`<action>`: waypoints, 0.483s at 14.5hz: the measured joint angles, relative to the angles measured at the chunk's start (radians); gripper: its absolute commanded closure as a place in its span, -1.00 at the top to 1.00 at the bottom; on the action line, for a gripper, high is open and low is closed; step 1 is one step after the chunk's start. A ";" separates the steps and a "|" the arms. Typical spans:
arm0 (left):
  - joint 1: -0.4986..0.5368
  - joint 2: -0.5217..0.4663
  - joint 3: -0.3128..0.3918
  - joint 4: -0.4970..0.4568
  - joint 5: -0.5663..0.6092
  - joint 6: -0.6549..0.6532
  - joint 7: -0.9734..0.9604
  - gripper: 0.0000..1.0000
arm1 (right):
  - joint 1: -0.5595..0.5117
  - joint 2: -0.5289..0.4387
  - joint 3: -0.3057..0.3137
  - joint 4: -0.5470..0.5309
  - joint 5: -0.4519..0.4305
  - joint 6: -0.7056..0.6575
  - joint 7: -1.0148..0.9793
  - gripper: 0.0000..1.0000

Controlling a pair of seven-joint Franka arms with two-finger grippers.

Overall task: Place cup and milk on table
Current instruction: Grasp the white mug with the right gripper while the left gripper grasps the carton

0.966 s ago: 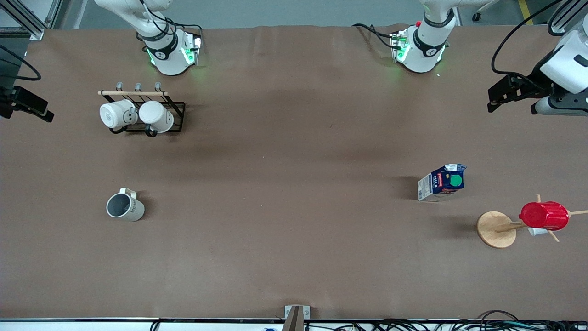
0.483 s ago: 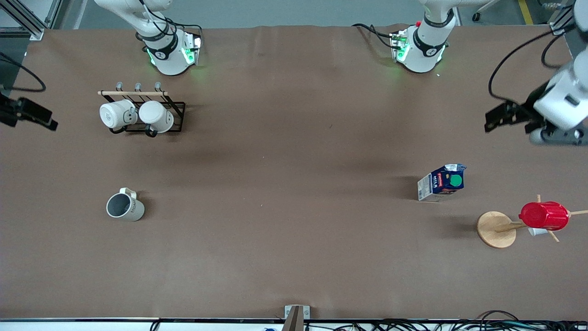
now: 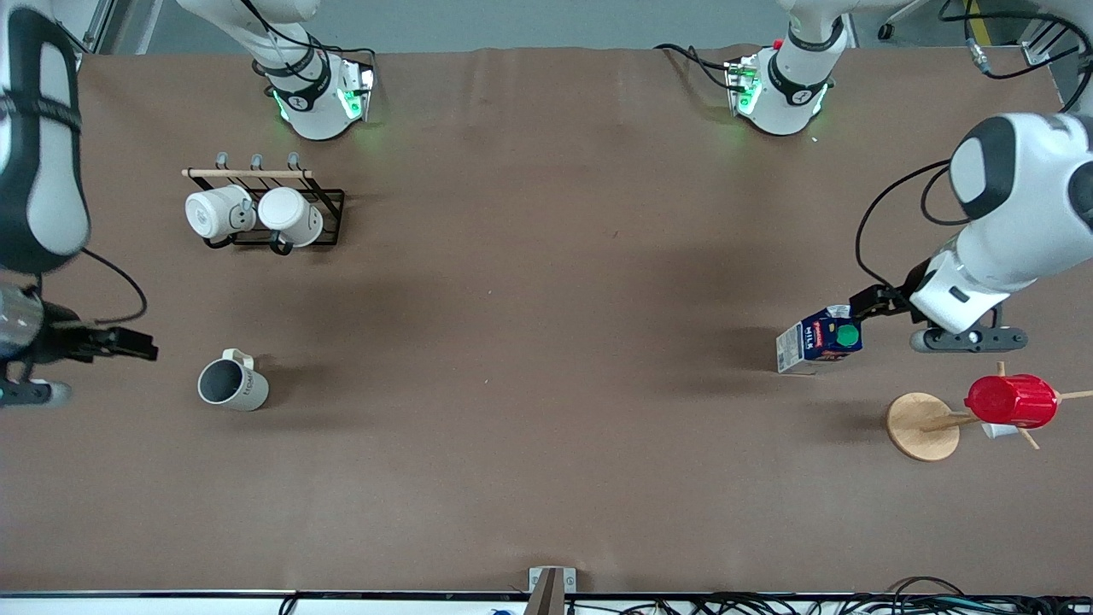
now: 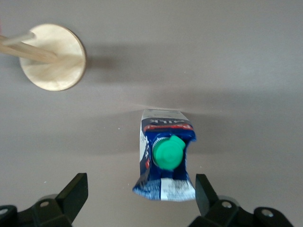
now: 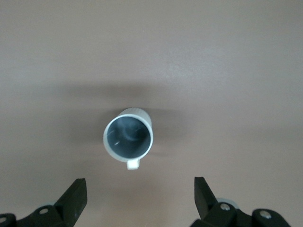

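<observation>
Hovering with jaws spread, the left gripper (image 4: 137,201) hangs over the milk (image 3: 820,339) beside the wooden stand (image 3: 922,425), while the right gripper (image 5: 137,201) hangs spread near the cup (image 3: 232,383) on the counter (image 3: 546,427). Carton probably light, crushable: grip its flat sides. Ceramic cup: rigid, slick, breakable.

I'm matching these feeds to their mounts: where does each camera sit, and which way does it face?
Front view: high across the table, facing both arms' bases; both arms show.
Left wrist view: on the left arm, looking down at the milk; the open left gripper shows.
Right wrist view: on the right arm, looking down into the cup; the open right gripper shows.
Shared: front also shows milk and cup.
</observation>
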 measured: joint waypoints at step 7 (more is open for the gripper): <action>-0.009 0.053 -0.022 -0.019 0.000 0.023 -0.040 0.82 | -0.002 0.076 0.005 -0.217 0.000 0.348 -0.040 1.00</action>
